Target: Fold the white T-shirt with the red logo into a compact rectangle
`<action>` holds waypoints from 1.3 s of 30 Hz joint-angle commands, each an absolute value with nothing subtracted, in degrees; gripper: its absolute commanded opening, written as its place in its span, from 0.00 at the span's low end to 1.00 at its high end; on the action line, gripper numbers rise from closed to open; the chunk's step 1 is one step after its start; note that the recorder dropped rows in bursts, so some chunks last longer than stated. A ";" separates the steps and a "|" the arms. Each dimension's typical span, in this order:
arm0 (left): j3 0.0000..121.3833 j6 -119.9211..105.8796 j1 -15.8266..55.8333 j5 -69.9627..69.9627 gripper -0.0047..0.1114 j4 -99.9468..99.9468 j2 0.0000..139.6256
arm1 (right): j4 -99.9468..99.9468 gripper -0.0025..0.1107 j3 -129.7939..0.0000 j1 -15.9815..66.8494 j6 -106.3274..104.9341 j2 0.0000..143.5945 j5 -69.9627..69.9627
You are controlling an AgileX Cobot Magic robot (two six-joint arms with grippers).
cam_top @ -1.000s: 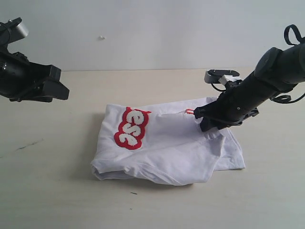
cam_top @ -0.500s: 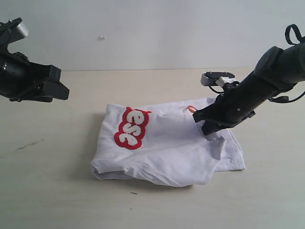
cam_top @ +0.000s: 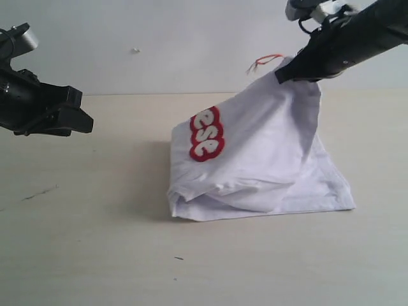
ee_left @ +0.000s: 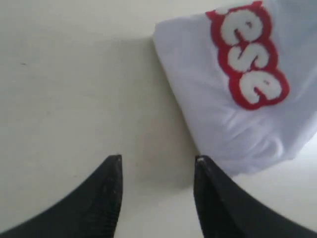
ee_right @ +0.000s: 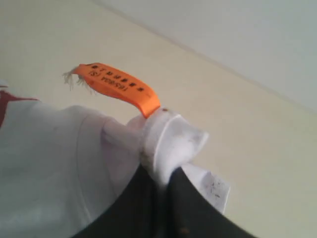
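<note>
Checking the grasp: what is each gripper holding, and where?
Right gripper pinches the white T-shirt at its collar, beside the orange neck tag; left gripper is open, empty.

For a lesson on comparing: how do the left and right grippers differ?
The left gripper is open and empty; the right gripper is shut on the white T-shirt near its collar. The left hangs beside the shirt, touching nothing; the right holds the shirt's top raised above the table. Both are black.
</note>
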State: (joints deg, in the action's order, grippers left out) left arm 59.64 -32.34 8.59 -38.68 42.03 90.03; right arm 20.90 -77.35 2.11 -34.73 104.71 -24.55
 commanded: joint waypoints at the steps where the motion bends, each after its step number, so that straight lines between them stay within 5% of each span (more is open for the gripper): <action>1: 59.51 -32.52 8.57 -38.76 0.43 42.67 89.40 | 10.12 0.02 -77.73 1.96 -31.17 104.47 -21.48; 4: 59.51 -32.52 8.57 -38.54 0.43 42.67 89.40 | -0.48 0.02 -77.60 1.96 -27.88 106.53 -24.47; 11: 59.51 -32.52 8.57 -39.00 0.43 42.67 89.40 | -51.97 0.08 -77.60 1.96 19.75 111.63 -31.52; 18: 59.51 -32.52 8.57 -39.00 0.43 42.67 89.40 | -57.76 0.38 -77.60 1.96 26.12 114.42 -34.06; 23: 59.51 -32.52 8.57 -39.10 0.43 42.67 89.40 | -61.29 0.41 -78.31 1.96 32.41 114.31 -40.09; 27: 59.51 -32.52 8.57 -39.58 0.43 42.67 89.40 | -45.50 0.34 -79.21 1.96 28.66 113.25 -36.82; 30: 59.51 -32.52 8.57 -39.84 0.43 42.67 89.40 | -9.54 0.02 -79.21 1.96 -2.33 113.94 -34.68; 34: 59.51 -32.52 8.57 -40.44 0.43 42.89 89.40 | 21.94 0.02 -77.62 2.53 -27.52 114.18 -38.86; 39: 59.51 -32.52 8.57 -40.93 0.43 43.02 89.40 | 24.03 0.02 -73.37 8.83 -30.21 117.28 -39.38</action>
State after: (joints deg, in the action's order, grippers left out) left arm 59.64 -32.34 8.59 -40.34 42.39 90.03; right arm 23.02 -74.43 6.83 -28.93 116.08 -39.04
